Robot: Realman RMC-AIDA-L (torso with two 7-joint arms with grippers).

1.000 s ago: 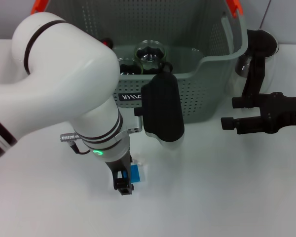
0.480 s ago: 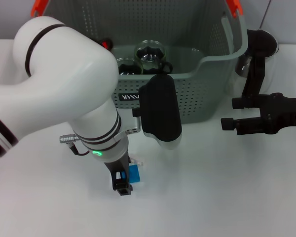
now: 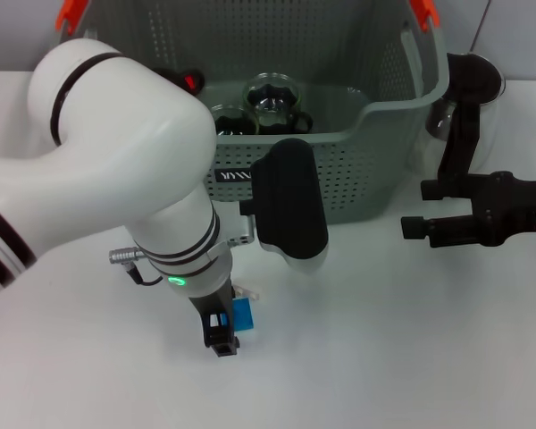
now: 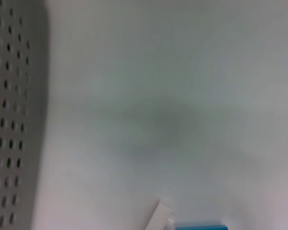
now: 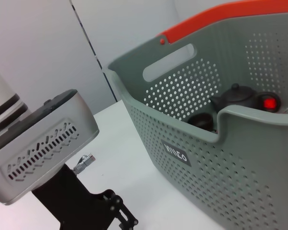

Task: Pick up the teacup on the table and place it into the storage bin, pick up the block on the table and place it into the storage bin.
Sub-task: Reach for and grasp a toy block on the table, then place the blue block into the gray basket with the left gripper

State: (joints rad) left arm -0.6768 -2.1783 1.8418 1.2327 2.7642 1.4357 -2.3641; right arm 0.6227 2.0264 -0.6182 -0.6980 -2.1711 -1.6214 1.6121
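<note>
A small blue block (image 3: 244, 315) lies on the white table in front of the storage bin (image 3: 357, 170), with a white piece (image 3: 247, 292) touching its far side. My left gripper (image 3: 223, 332) is down at the table with a black finger right against the block's left side. The left wrist view catches only the block's edge (image 4: 201, 226) and the white piece (image 4: 159, 216). No teacup shows on the table; clear glass cups (image 3: 270, 96) stand inside the bin. To the right of the bin, my right gripper (image 3: 416, 205) hovers open and empty.
The grey-green perforated bin (image 5: 221, 148) also holds a dark teapot (image 5: 235, 98) and a red-lit object (image 5: 269, 103). The left arm's big white elbow (image 3: 116, 152) covers the bin's left front. A clear glass object (image 3: 436, 118) shows beside the bin's right wall.
The left arm has shifted slightly down, and the blue block has stayed in place. The right arm has not moved.
</note>
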